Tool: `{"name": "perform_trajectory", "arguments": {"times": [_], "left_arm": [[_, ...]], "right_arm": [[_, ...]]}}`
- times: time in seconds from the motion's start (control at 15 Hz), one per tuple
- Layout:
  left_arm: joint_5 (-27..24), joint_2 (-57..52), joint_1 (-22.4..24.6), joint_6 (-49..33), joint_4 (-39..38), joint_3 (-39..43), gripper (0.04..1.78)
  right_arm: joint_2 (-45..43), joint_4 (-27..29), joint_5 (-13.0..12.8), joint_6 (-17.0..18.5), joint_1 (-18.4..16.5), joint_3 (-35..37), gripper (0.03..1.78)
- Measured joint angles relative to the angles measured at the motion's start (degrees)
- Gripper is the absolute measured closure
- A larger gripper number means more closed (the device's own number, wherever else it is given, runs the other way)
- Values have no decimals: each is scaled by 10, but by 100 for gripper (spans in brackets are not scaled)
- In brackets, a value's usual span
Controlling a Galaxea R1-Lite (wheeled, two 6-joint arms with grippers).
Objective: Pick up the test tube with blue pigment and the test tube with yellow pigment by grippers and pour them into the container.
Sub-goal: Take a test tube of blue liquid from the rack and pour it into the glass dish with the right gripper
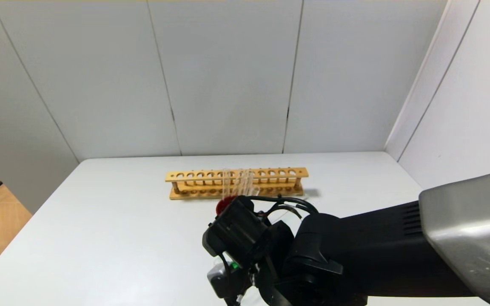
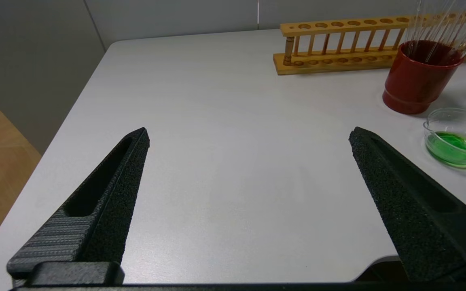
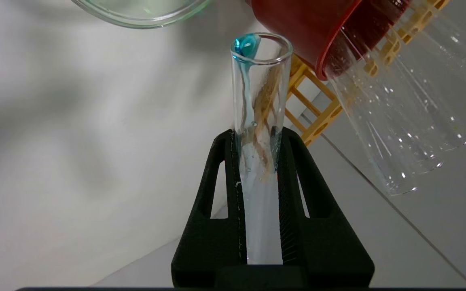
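White table (image 2: 225,121) w/ wooden rack (image 1: 236,182) at far centre; red cup (image 2: 419,76) of clear tubes just in front of rack. Container (image 2: 457,137), near side of cup, holding green liquid. Right gripper (image 3: 259,161) clamped on blue tube (image 3: 259,105), nearly drained, blue drop at mouth by container rim. Left gripper (image 2: 249,139) spread wide, empty, over table left of container.

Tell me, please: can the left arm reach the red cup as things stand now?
Probably yes. The left tool is open, and only bare table lies between it and the red cup. The glass dish with green liquid sits beside that path, not across it.
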Motion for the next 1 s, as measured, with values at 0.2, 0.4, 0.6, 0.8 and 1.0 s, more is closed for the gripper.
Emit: {"name": "perform_trajectory", "arguments": {"times": [0.2, 0.4, 0.6, 0.8, 1.0], "left_arm": [[0, 0, 0, 0, 0, 0, 7], [0, 0, 0, 0, 0, 0, 7], [0, 0, 0, 0, 0, 0, 7], [0, 0, 0, 0, 0, 0, 7], [0, 0, 0, 0, 0, 0, 7]], "right_arm": [[4, 18, -9, -1, 8, -8, 149], [9, 22, -18, -5, 15, -22, 149], [11, 36, -32, -16, 19, -39, 149], [13, 68, -46, -20, 26, -57, 149], [19, 80, -56, -20, 35, -63, 149]]}}
